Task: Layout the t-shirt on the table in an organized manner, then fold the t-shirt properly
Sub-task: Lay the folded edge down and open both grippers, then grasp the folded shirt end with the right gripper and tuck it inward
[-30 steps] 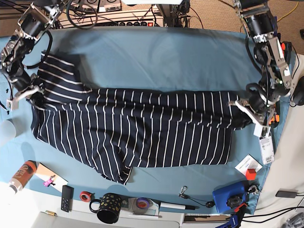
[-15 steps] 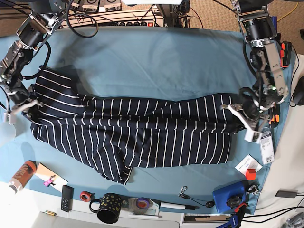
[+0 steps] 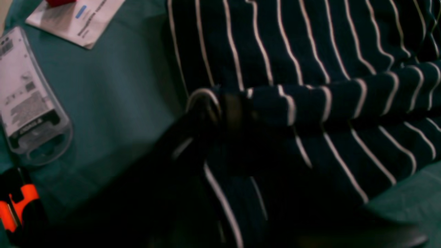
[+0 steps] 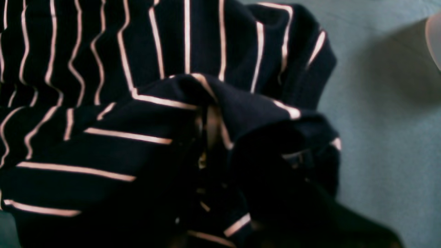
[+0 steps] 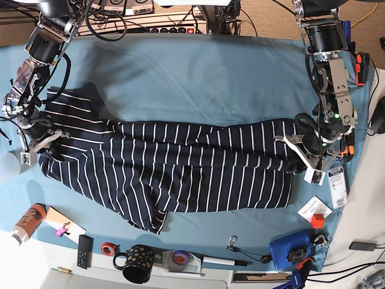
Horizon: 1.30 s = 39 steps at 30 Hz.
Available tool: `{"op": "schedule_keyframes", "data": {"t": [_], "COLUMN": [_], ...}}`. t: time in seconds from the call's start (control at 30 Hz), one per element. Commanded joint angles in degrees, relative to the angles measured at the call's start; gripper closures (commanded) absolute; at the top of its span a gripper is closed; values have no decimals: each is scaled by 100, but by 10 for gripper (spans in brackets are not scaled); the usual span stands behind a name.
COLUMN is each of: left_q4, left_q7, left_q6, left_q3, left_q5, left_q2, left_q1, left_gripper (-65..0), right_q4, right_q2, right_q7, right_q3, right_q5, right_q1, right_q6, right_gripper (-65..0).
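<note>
The t-shirt [image 5: 180,168], dark navy with thin white stripes, lies stretched across the teal table [image 5: 198,78] with a long fold along its upper part. My left gripper [image 5: 304,158] is at the shirt's right end. In the left wrist view a folded edge of the t-shirt [image 3: 310,51] runs across the dark left gripper [image 3: 220,110], and how the jaws stand is lost in shadow. My right gripper [image 5: 41,143] is at the shirt's left end. In the right wrist view bunched t-shirt [image 4: 103,69] fabric wraps the right gripper [image 4: 210,137], which is shut on it.
A clear plastic package [image 3: 31,100], a white card [image 3: 79,20] and an orange-black tool [image 3: 17,203] lie right of the shirt. Along the near edge stand a black mug [image 5: 137,264], a tape roll [image 5: 108,248], a remote [image 5: 84,251], a bottle [image 5: 27,221] and a blue object [image 5: 289,248].
Both grippers have moved toward the near edge, carrying the shirt's ends and its fold line with them. The left gripper has also shifted inward over the shirt.
</note>
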<state>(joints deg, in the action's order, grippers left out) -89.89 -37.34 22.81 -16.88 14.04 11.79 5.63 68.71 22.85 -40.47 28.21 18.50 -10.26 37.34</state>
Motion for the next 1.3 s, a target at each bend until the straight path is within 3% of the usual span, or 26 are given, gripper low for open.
{"op": "schedule_keyframes", "data": {"t": [0.0, 0.07, 0.13, 0.23, 0.4, 0.57, 0.7, 0.77, 0.87, 0.93, 1.07, 1.27], "left_q4": [-92, -92, -92, -92, -280, -750, -1167, -1401, -1668, -1744, -1749, -1749], "left_q7": [201, 208, 205, 175, -146, -448, -1224, -1504, -1589, -1587, -1582, -1582], "left_q6": [13, 13, 13, 9, 15, 227, 273, 280, 498, 654, 726, 850], "left_q3": [-11, -11, -11, -17, -39, -310, -752, -1099, -1722, -2103, -2579, -2680], "left_q5": [48, 48, 48, 48, 321, 813, 1272, 1576, 2044, 2409, 3016, 3139], "left_q2": [61, 61, 61, 63, 61, 63, 63, 63, 61, 63, 61, 59], "left_q1": [120, 120, 120, 122, 120, 120, 103, 31, -247, -525, -1073, -1499], "left_gripper": [-176, -188, -188, -188, -187, -187, -187, -185, -185, -185, -185, -185], "right_q4": [92, 92, 92, 103, 402, 968, 1211, 1220, 1220, 1220, 1220, 1080], "right_q2": [146, 146, 151, 179, 168, 162, 214, 297, 452, 546, 638, 522], "right_q7": [164, 195, 214, 122, -306, -437, -946, -1270, -1746, -1921, -1941, -1600], "right_q3": [35, 35, 35, 42, 452, 1156, 1674, 1956, 2404, 2684, 3003, 2999], "right_q5": [94, 94, 96, 280, 1462, 1663, 1775, 2212, 2876, 3010, 2999, 2988], "right_q1": [-118, -118, -118, -118, -120, -118, -111, -57, 140, 339, 922, 1589], "right_q6": [9, 9, 7, -4, 266, 266, 266, 266, 266, 266, 266, 266], "right_gripper": [-44, -153, -205, -205, -205, -204, -204, -204, -204, -204, -204, -204]}}
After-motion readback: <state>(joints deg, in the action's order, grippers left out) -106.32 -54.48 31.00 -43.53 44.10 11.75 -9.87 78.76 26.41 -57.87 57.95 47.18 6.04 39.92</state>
